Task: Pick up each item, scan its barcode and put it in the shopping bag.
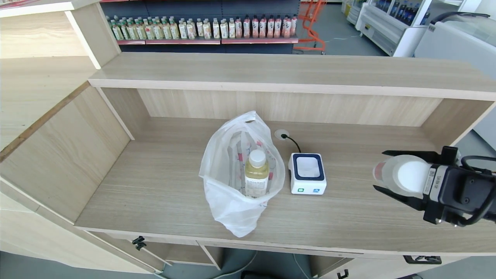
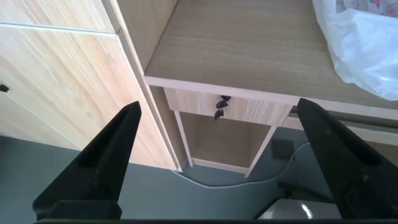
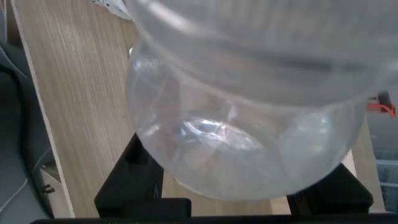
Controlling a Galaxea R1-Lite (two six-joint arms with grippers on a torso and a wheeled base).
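1. Clear plastic bottle (image 1: 407, 176) with a pale, rounded end turned up toward the head camera, clamped between the two black fingers of the right claw (image 1: 379, 170); the fingers press on its opposite sides, and it hangs in the air above the pale wooden checkout counter (image 1: 155, 186), touching nothing else.
2. White box-shaped barcode scanner (image 1: 307, 173) with a dark blue frame around its glass window; it sits on the counter to the left of the right claw, well apart from it, window facing up so a label can be passed over it; a black cable (image 1: 293, 143) runs from its far side to a hole in the counter.
3. White, thin, see-through plastic shopping bag (image 1: 232, 209); it stands just beside the scanner, on the side away from the right claw, mouth open upward so items can be lowered in.
4. Yellowish drink bottle with a white cap (image 1: 256, 174); it stands upright inside the bag, so one item looks finished.
5. Left claw (image 2: 219, 107); its fingers are spread wide with nothing between them; it hovers off the counter's near edge, the bag ahead of it and to its right, probably kept clear of the work.
6. Judgement: the held bottle looks not yet scanned; its label would need to face the scanner window before the bag.
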